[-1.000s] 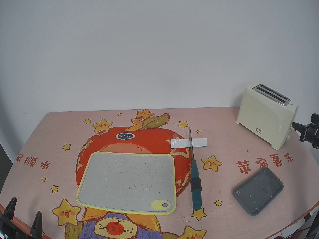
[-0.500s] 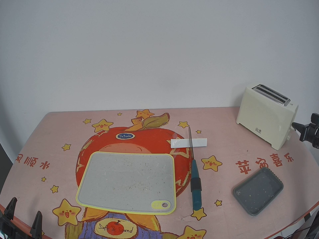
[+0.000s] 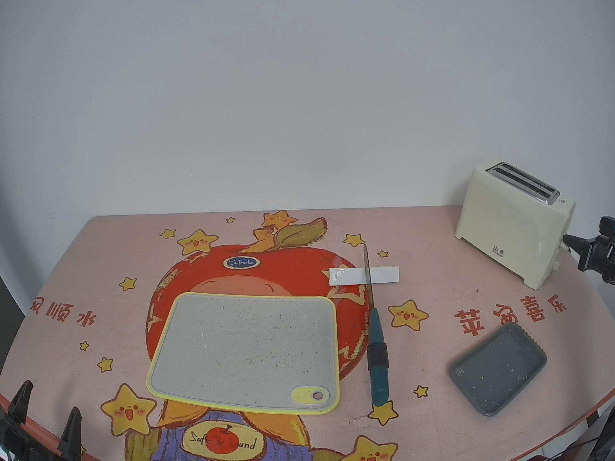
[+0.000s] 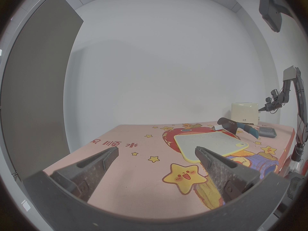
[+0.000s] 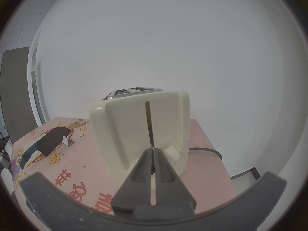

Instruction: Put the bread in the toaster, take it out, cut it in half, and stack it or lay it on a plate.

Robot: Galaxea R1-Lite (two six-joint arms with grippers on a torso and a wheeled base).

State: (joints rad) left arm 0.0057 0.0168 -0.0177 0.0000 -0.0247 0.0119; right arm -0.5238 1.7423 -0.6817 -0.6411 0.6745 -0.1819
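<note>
Cream plastic toaster (image 3: 512,222) stands at the far right of the pink worktop (image 3: 435,257). The right tool (image 5: 153,151) is pinched shut, its tips at the foot of the lever slot, just beside the lever knob (image 5: 169,152). Whether bread sits in the slots cannot be told. The left tool (image 4: 156,149) hangs spread wide over the near left edge. A toasted slice would likely be light, dry and crumbly, so it is best pinched gently by its upper edge. Cutting board (image 3: 246,350), knife (image 3: 377,353) and grey plate (image 3: 498,369) lie nearer.
</note>
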